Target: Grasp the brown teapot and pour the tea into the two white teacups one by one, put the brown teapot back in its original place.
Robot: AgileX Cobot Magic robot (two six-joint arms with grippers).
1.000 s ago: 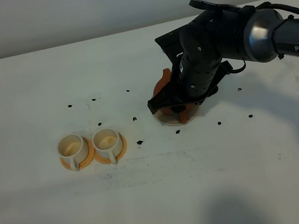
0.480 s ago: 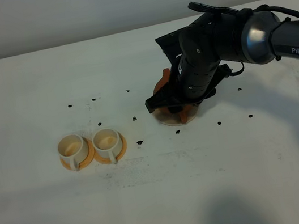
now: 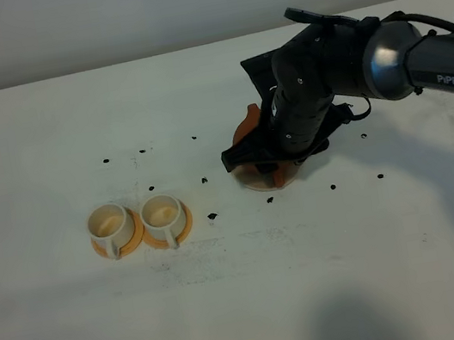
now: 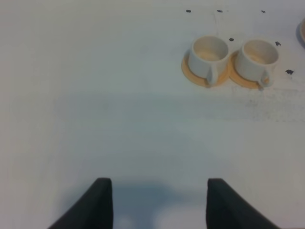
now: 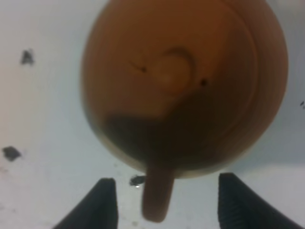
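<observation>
- Brown teapot (image 5: 183, 90): stands upright, right of the table's centre, on its beige coaster (image 3: 252, 187). In the high view the arm hides most of it and only slivers of clay show. Lid knob (image 5: 170, 72) is on top. Judged: nothing poured yet.
- Handle (image 5: 156, 202): sticks out toward the near side and is seen edge-on from above. I read it as the intended grip point, since it gives leverage for tilting.
- Right gripper (image 5: 167, 182): released, fingers spread, one on each side of the handle. Bare table shows in both gaps and no contact is seen. The wrist looks straight down over the pot, apparently lined up to close.
- Step in hand, as judged: the grasp. The next move calls for a square close on the handle. The part is thin, so an off-centre pinch could let the pot swing on the lift.
- Left teacup (image 3: 109, 225) and right teacup (image 3: 163, 215): well to the left of the pot and a little nearer. They stand upright, side by side, with their handles toward the near side. Each rests on an orange saucer (image 4: 190, 75). This close pairing suits pouring one after the other. Cannot tell whether they hold tea.
- Left gripper (image 4: 158, 181): released and empty, over bare table (image 3: 233, 309), well apart from the cups. Likely parked clear of the pouring path.
- Black specks (image 3: 212, 216): scattered between pot and cups. Cannot tell whether they are marks or crumbs.
</observation>
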